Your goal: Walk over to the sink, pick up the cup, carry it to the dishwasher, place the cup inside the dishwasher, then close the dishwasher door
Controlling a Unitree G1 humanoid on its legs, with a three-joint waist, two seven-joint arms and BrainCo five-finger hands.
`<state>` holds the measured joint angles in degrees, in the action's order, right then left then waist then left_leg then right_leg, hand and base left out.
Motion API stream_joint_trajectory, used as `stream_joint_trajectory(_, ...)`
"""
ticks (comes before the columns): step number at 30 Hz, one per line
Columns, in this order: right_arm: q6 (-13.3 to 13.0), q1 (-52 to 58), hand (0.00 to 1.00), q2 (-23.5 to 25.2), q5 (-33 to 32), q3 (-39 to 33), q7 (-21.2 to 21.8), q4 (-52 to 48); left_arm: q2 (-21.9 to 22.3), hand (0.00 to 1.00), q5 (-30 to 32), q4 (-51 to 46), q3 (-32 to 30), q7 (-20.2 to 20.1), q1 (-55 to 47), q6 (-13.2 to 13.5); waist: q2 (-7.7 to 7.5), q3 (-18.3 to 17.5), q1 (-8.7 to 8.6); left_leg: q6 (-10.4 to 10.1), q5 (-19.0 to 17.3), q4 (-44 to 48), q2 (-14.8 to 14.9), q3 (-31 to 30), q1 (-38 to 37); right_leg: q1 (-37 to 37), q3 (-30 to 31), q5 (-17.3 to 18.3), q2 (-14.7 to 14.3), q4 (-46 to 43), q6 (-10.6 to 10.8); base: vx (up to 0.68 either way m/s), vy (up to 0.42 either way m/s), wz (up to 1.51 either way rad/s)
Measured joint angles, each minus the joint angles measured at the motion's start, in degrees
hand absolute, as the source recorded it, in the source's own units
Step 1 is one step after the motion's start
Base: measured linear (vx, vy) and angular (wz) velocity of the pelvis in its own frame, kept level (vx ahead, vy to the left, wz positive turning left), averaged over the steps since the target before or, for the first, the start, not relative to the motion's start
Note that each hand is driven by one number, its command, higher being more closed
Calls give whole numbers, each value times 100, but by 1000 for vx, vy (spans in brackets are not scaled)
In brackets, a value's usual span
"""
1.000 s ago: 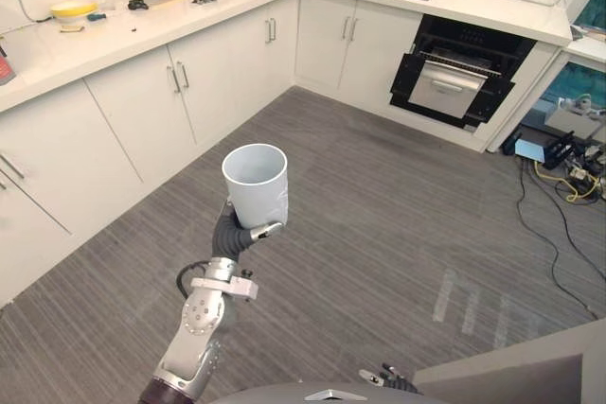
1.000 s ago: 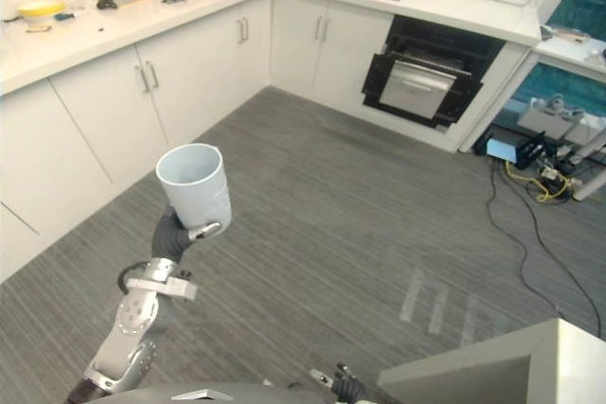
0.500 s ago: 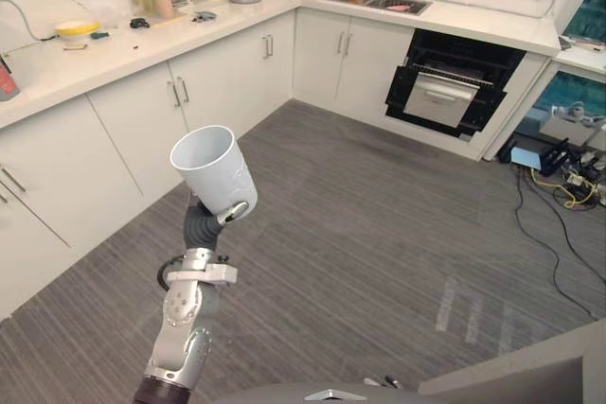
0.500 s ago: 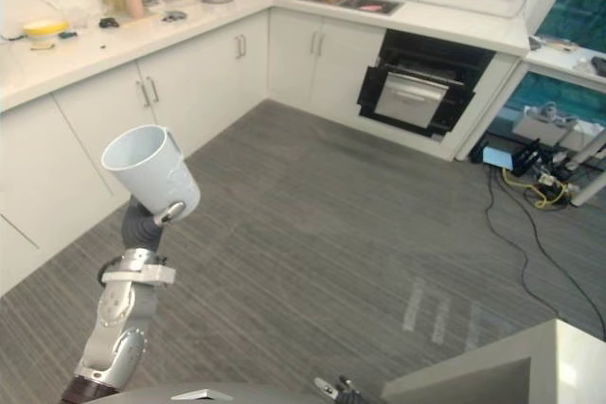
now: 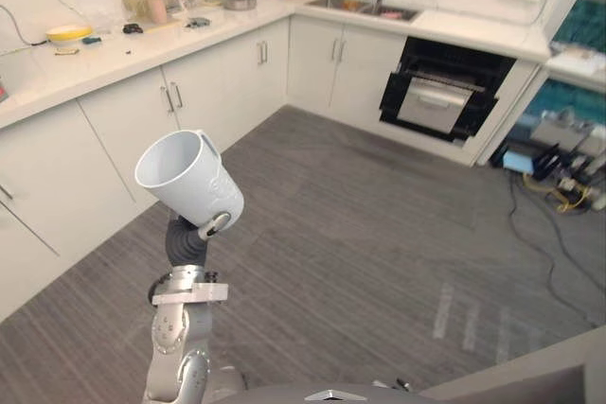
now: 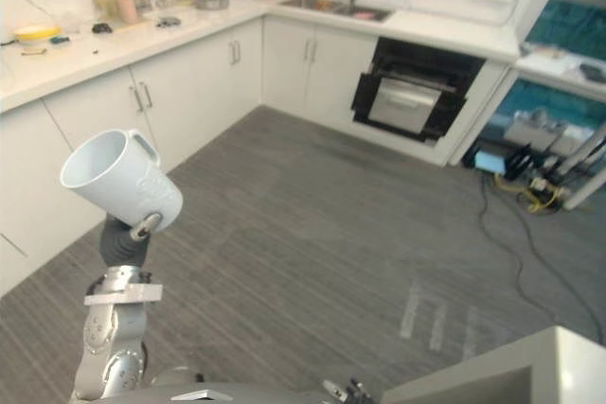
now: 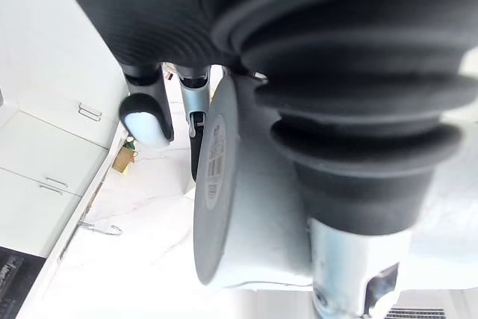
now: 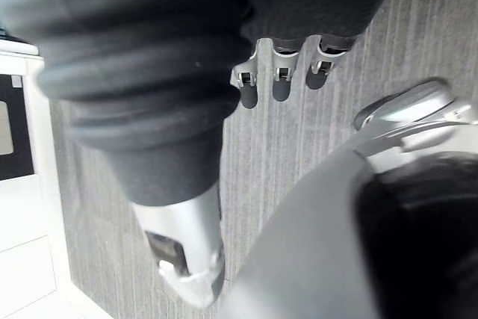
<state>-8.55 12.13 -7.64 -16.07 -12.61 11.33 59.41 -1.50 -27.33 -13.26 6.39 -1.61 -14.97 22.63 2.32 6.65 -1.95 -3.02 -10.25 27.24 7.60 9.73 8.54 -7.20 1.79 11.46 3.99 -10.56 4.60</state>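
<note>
In the left eye view, the left hand (image 5: 214, 225) stood raised at lower left, its fingers wrapped round the white cup (image 5: 189, 180). The cup was tilted, with its mouth toward the upper left and its handle on the upper side. Its rim overlapped the white cabinets (image 5: 114, 130) that ran along the left edge under the counter (image 5: 104, 44). A broad stretch of grey floor (image 5: 379, 234) lay between the cup and the dishwasher (image 5: 445, 92) at upper right, whose dark door hung open. The sink (image 5: 365, 8) sat in the counter just left of it. Cables and boxes (image 5: 559, 163) crowded the right edge beside the dishwasher.

The right eye view showed the same layout, with the cup close to the left edge.

In the left wrist view, the cup's base and side sat against the dark cover, with the fingers (image 7: 146, 113) curled past it and the thumb on the other side.

In the right wrist view, the right hand (image 8: 278, 80) hung over the floor, fingers loosely relaxed and thumb out, holding nothing.
</note>
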Motion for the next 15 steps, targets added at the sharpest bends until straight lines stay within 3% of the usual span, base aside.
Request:
stream_joint_trajectory(1,-18,-12,0,19,2,-62,3,-7,59,100,-11,57,-141,14,-23,-7,22,9,33,40,-3,-363,-213,150,-336,-213,69,-3,71,37,82,204,123,-41)
stream_joint_trajectory(2,-102,31,0,33,4,-144,50,1,75,100,-9,1,-253,39,-66,-11,58,16,58,-298,-49,-191,-124,239,-363,-193,-4,28,-144,-312,6,218,60,-46)
stream_joint_trajectory(3,-137,49,0,25,6,-142,51,11,80,100,-8,-31,-283,60,-96,-11,71,34,115,-481,-159,54,-47,276,-337,-192,-31,91,-249,-412,-126,192,-16,-56)
stream_joint_trajectory(4,-198,-50,0,61,9,-112,39,17,8,100,-4,-132,-300,104,-138,-12,1,101,235,-389,-239,1094,-75,-93,214,-238,-89,199,-215,-368,-509,181,21,-56)
stream_joint_trajectory(5,-244,-116,0,74,8,-141,-26,55,20,100,-2,-88,-237,107,-142,-27,-13,103,259,-220,-432,850,-304,-698,475,-327,-35,341,-140,-183,-198,140,28,-44)
stream_joint_trajectory(6,-251,-114,0,43,7,-146,-50,52,34,100,-3,-82,-161,100,-144,-80,48,77,255,-176,-309,373,-326,-850,468,-323,-5,387,-168,-142,-182,118,125,-28)
stream_joint_trajectory(7,-234,-96,0,44,8,-124,-114,152,3,100,-1,-37,-118,0,-137,-147,-6,38,242,98,-134,261,-449,-736,310,-366,109,575,-12,-256,-117,204,168,-15)
stream_joint_trajectory(8,-247,-56,0,172,7,-113,-159,223,-76,100,-9,-11,-104,-38,-112,-208,-208,-105,224,202,-195,43,-741,-623,145,-402,106,696,257,-417,54,266,185,-10)
stream_joint_trajectory(9,-245,-35,0,213,3,-143,-169,242,-75,100,-12,-4,-101,-71,-51,-250,-239,-152,219,276,-237,35,-814,-597,118,-333,107,745,325,-611,52,294,152,-2)
stream_joint_trajectory(10,-259,-6,0,219,2,-241,-168,232,-65,100,-14,14,-106,-141,121,-288,-211,-178,243,388,-329,45,-828,-516,125,67,113,795,371,-1467,241,235,114,-7)
stream_joint_trajectory(11,-254,0,0,255,3,-375,-168,243,-110,100,-14,-11,-104,-197,239,-378,-253,-131,272,462,-406,7,-895,-489,-78,503,105,628,478,-2408,769,239,125,-13)
stream_joint_trajectory(12,-255,-5,0,292,1,-401,-172,244,-151,100,-14,-49,-104,-219,269,-436,-315,-88,268,480,-432,-82,-956,-458,-226,654,74,496,571,-2867,993,243,125,-23)
stream_joint_trajectory(13,-285,1,0,399,-43,-455,-170,228,-294,100,-13,-164,-40,-228,254,-507,-495,-44,268,530,-435,-397,-1111,-362,-532,1047,-25,-17,793,-3765,728,239,107,-21)
stream_joint_trajectory(14,-376,18,0,446,-57,-451,-157,223,-425,100,-5,-186,177,-224,241,-568,-510,-35,227,640,-368,-802,-1211,-381,-901,1487,-109,-898,933,-4543,248,236,97,-14)
stream_joint_trajectory(15,-409,27,0,453,-60,-462,-156,218,-448,100,2,-196,303,-212,245,-587,-473,-39,176,699,-333,-969,-1217,-417,-1082,1659,-110,-1192,945,-4826,188,323,81,6)
